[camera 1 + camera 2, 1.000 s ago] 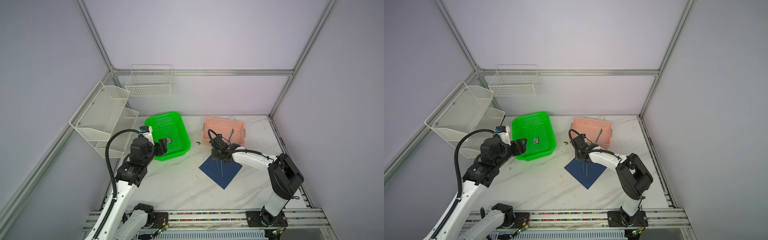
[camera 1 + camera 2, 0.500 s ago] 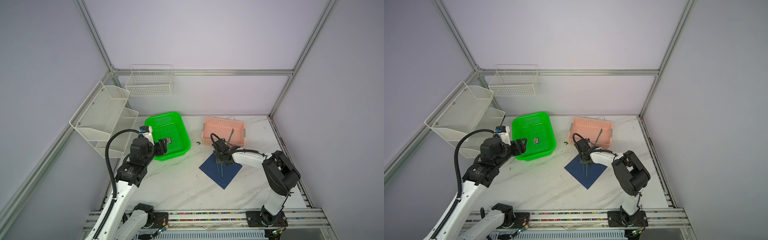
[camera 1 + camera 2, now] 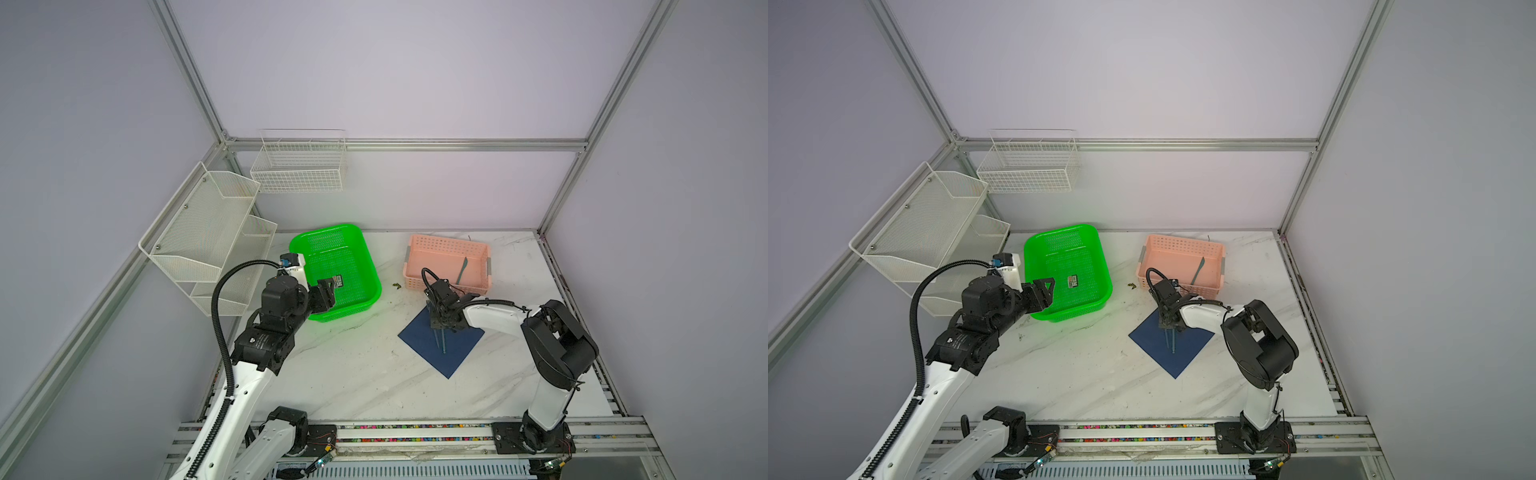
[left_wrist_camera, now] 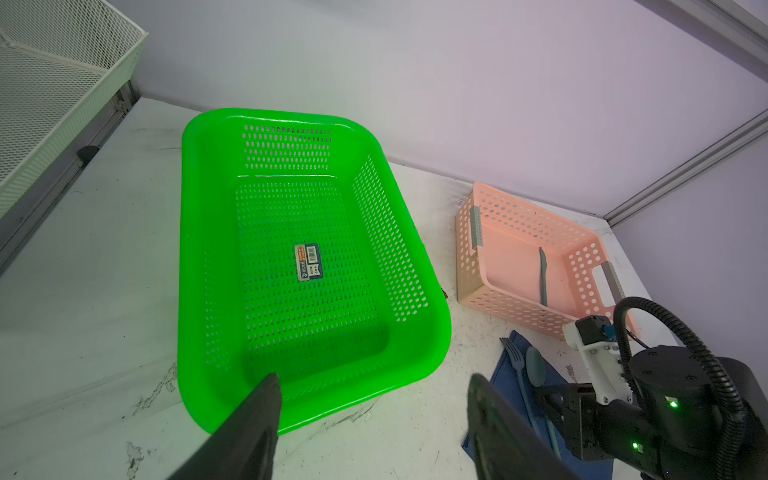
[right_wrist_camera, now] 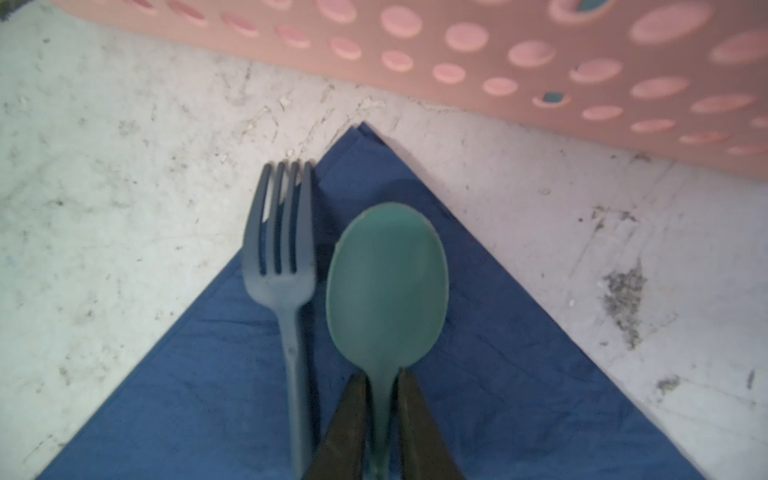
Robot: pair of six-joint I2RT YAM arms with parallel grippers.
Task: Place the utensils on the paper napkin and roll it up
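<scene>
The dark navy paper napkin lies as a diamond on the marble in front of the pink basket. On it, side by side, are a teal fork and a round-bowled spoon; the fork's tines overhang the napkin edge. My right gripper is shut on the spoon's neck, low over the napkin. Whether the spoon's bowl rests on the paper I cannot tell. A third teal utensil lies in the pink basket. My left gripper hangs open and empty over the green basket's near rim.
The green basket holds only a small printed label. The pink basket stands just behind the napkin. White wire racks hang on the left wall. A small dark scrap lies between the baskets.
My right gripper has come down and nearer to the spoon on the napkin beside the fork. Its elbow has shifted. The left arm has not moved.
</scene>
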